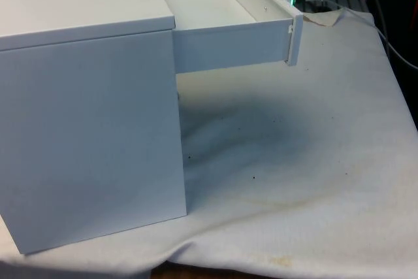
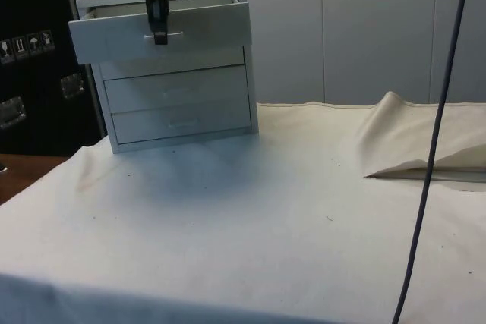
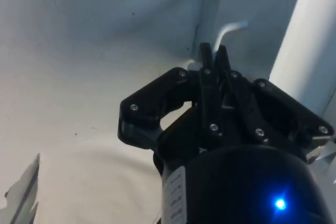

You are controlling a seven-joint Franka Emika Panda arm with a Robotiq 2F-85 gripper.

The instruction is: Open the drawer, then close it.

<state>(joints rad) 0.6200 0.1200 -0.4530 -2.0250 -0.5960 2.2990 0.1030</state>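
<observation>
Four drawers made up the white, flat-sided chest [image 2: 171, 73] we saw at the side view's left on the cloth-covered counter [image 2: 288, 210]. Its top drawer [image 2: 159, 33] stood pulled out, and in the front view we found its smooth interior bare. Black jaws of the gripper [image 2: 159, 34] were closed on the thin handle [image 3: 229, 31].

white cloth [image 2: 250, 218] rumpled into a fold [image 2: 410, 142]; black cable [image 2: 433, 142] hanging across.
</observation>
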